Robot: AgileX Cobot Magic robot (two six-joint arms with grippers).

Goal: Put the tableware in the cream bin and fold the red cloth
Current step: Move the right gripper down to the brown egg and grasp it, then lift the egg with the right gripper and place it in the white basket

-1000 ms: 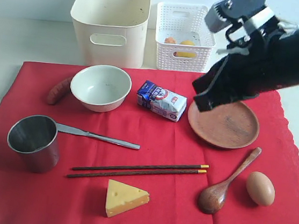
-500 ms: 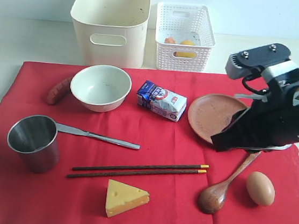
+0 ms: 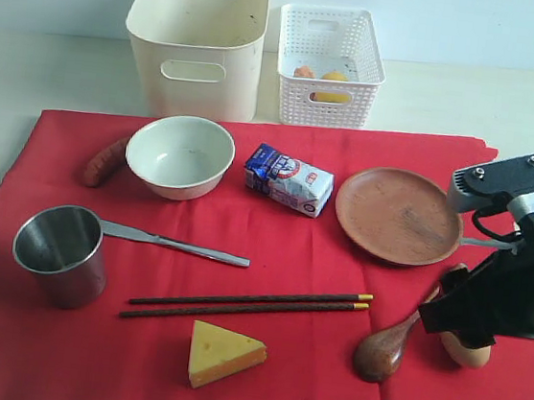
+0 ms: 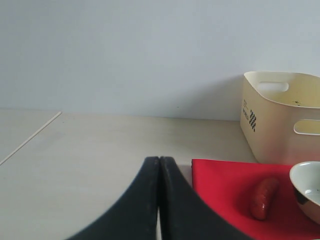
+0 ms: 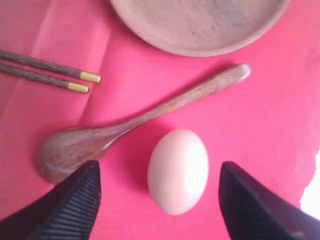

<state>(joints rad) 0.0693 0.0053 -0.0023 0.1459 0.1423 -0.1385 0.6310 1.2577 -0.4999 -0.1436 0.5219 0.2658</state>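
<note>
Red cloth (image 3: 38, 348) covers the table; right gripper (image 5: 159, 172) hangs wide open, empty, straddling an egg (image 5: 178, 170) beside the wooden spoon (image 5: 165, 106). Left gripper (image 4: 159, 167) pressed shut, holding nothing.

**Two-arm rig:** black right arm (image 3: 518, 287) bending low at the right of the exterior view; black left gripper (image 4: 159, 162) pointing level.

Item 1, right arm: its grey metal wrist housing (image 3: 506, 179), set with two dark screws, is sitting uppermost, a thin black cable (image 3: 484, 223) is looping beside it, and the bulky black forearm is sloping down toward the left of that view. Item 2, black right gripper (image 5: 159, 167): it is pointing downward, its two ribbed black fingers (image 5: 75, 205) standing wide apart. Item 3, left gripper: its two smooth, curved black fingers (image 4: 140, 200) are pressing together along their whole visible length, tips meeting and aiming roughly horizontally.
</note>
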